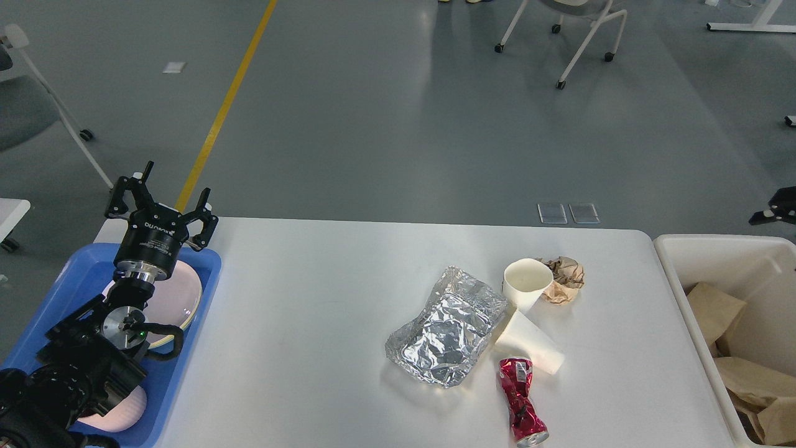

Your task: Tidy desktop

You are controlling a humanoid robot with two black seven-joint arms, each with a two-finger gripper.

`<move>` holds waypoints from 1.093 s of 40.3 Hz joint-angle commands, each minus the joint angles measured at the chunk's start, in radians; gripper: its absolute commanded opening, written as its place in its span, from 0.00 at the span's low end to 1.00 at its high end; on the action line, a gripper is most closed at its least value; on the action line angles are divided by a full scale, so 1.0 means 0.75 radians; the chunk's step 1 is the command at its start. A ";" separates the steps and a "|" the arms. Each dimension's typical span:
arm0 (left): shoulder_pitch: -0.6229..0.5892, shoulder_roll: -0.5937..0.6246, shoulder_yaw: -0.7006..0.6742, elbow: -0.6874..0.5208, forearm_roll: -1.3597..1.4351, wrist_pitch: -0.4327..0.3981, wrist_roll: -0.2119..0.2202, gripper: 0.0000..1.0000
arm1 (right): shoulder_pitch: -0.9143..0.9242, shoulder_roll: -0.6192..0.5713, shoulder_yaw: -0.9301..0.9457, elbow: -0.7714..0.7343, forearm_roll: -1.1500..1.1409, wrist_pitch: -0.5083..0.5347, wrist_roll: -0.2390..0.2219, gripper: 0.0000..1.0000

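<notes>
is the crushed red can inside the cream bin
No, the crushed red can lies on the desktop near its front edge, left of the cream bin.

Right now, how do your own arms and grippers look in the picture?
My left arm is black, with silver metal rings at the wrist joints, a black cable loop and a small green light. The left gripper is black, with two angular fingers and white lettering on its round base. Of the right gripper only a dark tip shows.
</notes>
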 commanded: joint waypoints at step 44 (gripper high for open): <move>0.000 0.000 0.000 0.000 0.000 0.000 0.000 0.96 | 0.248 1.073 -0.539 0.329 0.272 -0.494 -0.015 1.00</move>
